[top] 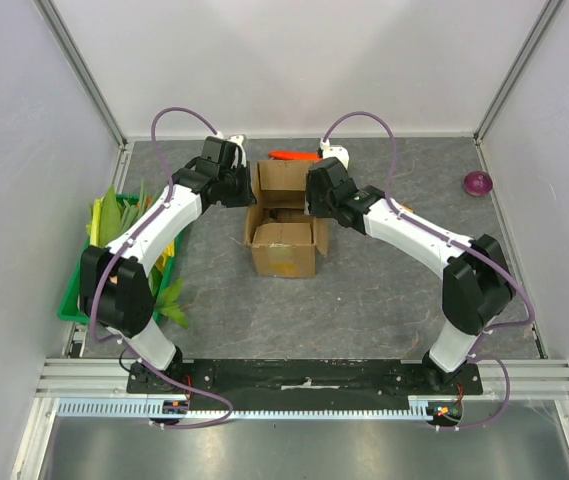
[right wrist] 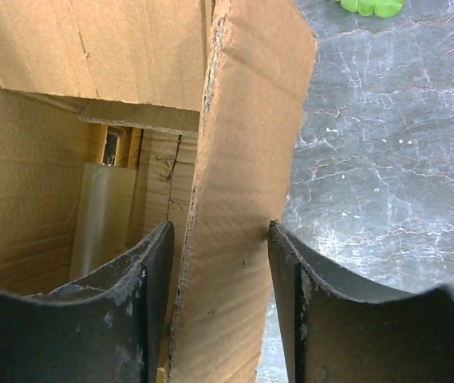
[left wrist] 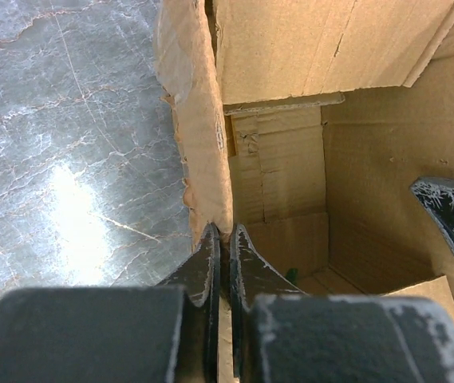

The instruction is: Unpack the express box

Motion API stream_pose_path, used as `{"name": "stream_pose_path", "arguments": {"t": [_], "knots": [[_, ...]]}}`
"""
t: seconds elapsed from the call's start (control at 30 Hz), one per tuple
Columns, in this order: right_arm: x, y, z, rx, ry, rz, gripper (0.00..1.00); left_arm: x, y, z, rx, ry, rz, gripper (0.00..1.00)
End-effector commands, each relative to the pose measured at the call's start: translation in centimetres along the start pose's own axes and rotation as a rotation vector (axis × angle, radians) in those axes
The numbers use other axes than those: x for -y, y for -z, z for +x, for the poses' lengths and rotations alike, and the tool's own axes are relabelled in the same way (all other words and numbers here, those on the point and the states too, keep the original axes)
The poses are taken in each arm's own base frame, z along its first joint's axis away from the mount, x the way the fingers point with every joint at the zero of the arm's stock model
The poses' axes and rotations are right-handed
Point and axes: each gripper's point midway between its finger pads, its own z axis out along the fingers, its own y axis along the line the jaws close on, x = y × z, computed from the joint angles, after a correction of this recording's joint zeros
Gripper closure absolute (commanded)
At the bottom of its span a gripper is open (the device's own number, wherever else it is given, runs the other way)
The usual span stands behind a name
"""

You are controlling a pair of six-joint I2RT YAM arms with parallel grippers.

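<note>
The express box (top: pixel 284 248) is a brown cardboard box in the middle of the table with its top flaps open. My left gripper (top: pixel 247 190) is at its left side. In the left wrist view the left gripper (left wrist: pixel 223 231) is shut on the edge of the box's left wall (left wrist: pixel 199 136). My right gripper (top: pixel 314 197) is at the right side. In the right wrist view the right gripper (right wrist: pixel 220 230) is open and straddles the upright right flap (right wrist: pixel 246 152). A pale translucent item (right wrist: pixel 103 215) stands inside the box. The right gripper's finger also shows in the left wrist view (left wrist: pixel 450 211).
A green plastic tray (top: pixel 72 300) of leafy vegetables stands at the left. A red-orange item (top: pixel 294 156) lies behind the box. A purple onion (top: pixel 477 183) sits at the far right. A bright green thing (right wrist: pixel 370 6) lies on the table beyond the right flap.
</note>
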Motion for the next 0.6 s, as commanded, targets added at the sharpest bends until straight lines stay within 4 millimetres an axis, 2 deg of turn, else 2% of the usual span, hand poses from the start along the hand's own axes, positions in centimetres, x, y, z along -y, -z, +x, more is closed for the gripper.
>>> {"name": "stream_pose_path", "arguments": {"t": [0.0,0.03,0.13,0.17,0.23,0.3,0.37,0.43,0.53,0.57], "knots": [[-1.6,3.6,-5.0,0.096,0.035,-0.083,0.4,1.8,1.2,-1.5,0.047,-0.056,0.069,0.98],[-1.7,4.1,-5.6,0.107,0.073,-0.091,0.36,1.9,1.5,-1.7,0.057,-0.072,0.078,0.98],[-1.9,6.0,-8.2,0.162,0.146,-0.104,0.18,2.8,2.4,-2.5,0.071,-0.142,0.125,0.98],[-2.0,7.1,-9.7,0.198,0.163,-0.114,0.14,3.1,2.6,-2.5,0.067,-0.155,0.139,0.98],[-2.0,8.2,-10.8,0.227,0.248,-0.131,0.07,3.3,3.0,-2.2,0.048,-0.196,0.157,0.98],[-2.5,9.4,-12.0,0.263,0.322,-0.163,0.04,3.7,3.1,-1.6,0.03,-0.242,0.189,0.98],[-3.2,9.7,-12.0,0.272,0.479,-0.22,0.02,3.7,3.3,-0.9,0.007,-0.268,0.203,0.98],[-4.2,9.8,-11.2,0.264,0.606,-0.293,0.02,3.7,3.8,-0.4,-0.004,-0.321,0.214,0.98],[-4.4,8.9,-9.8,0.247,0.77,-0.312,0.02,3.7,4.6,0.5,-0.021,-0.362,0.233,0.97],[-4.1,8.3,-9.1,0.229,0.827,-0.304,0.02,3.7,4.6,0.8,-0.022,-0.365,0.239,0.92]]}}
